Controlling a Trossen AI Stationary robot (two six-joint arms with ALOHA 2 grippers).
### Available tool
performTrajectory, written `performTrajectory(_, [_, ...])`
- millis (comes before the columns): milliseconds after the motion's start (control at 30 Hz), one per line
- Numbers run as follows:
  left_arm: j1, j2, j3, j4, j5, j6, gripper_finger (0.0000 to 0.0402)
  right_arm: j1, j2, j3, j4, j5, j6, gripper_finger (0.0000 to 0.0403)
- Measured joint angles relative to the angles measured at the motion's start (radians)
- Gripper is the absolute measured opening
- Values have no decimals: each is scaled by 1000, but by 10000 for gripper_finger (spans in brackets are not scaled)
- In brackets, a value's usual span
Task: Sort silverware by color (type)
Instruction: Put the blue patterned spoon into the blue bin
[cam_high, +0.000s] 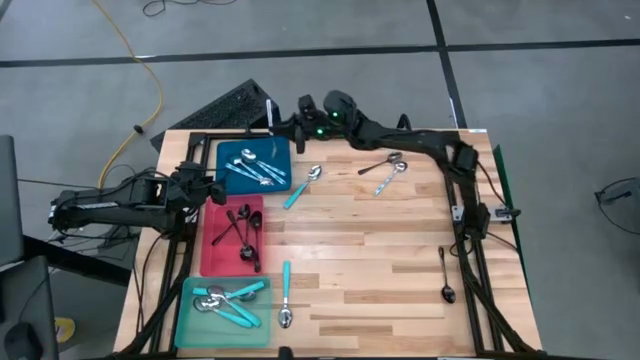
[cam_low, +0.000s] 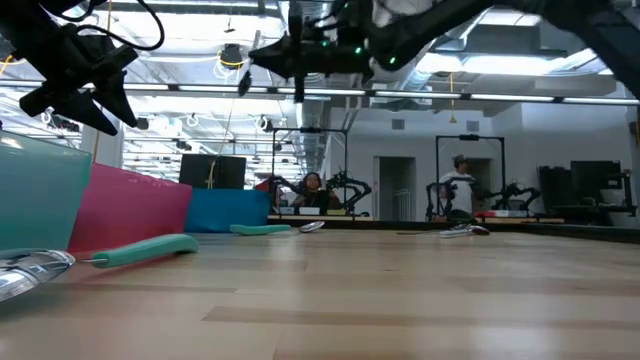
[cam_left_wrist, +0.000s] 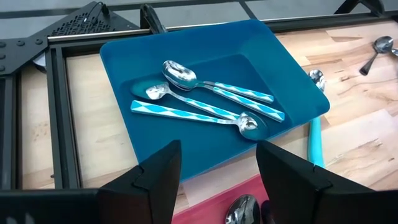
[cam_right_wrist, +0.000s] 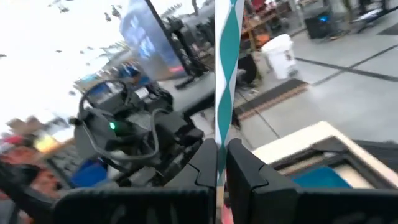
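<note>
My right gripper (cam_high: 276, 124) reaches along the table's far edge, above the far rim of the blue tray (cam_high: 228, 150), and is shut on a spoon with a turquoise-and-white patterned handle (cam_right_wrist: 222, 74). Four more such spoons (cam_left_wrist: 211, 102) lie in the blue tray. Black spoons (cam_high: 244, 232) lie in the red tray (cam_high: 214, 255). Turquoise-handled spoons (cam_high: 232, 302) lie in the teal tray (cam_high: 190, 325). My left gripper (cam_left_wrist: 217, 186) hangs open over the blue tray's near edge, holding nothing. My right gripper pinches the spoon's patterned handle (cam_right_wrist: 219, 142) between its two fingers. The fingers point level, from the table's right toward its left, and lie across the handle. The spoon stands roughly upright, lifted clear above the tray's far rim; its lower end is hidden by the fingers.
Loose on the wood lie a turquoise-handled spoon (cam_high: 302, 187) beside the blue tray, a black-handled spoon and a spoon with a patterned handle at the far right, a black spoon (cam_high: 446, 276) near the right edge and a turquoise-handled spoon (cam_high: 286, 294) beside the teal tray. People show in the room beyond.
</note>
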Motion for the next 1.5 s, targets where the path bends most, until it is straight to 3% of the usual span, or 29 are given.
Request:
performTrajectory(167, [0,0,0,-1,0,-2,195,-10,93,46,76,-39,100,34])
performTrajectory(667, [0,0,0,-5,0,-7,195,3,250,68,0,4,178,34])
performTrajectory(867, [0,0,0,-5,-1,-7,195,7,241,161,-297,50,44,34])
performTrajectory(1067, [0,0,0,-6,-12,-7,195,34,237,374,-659,225,-243,34])
performTrajectory(1267, [0,0,0,-10,-16,-2,195,51,237,471,-728,365,-374,34])
performTrajectory(1500, [0,0,0,-32,-16,-11,195,79,242,476,-748,518,-460,34])
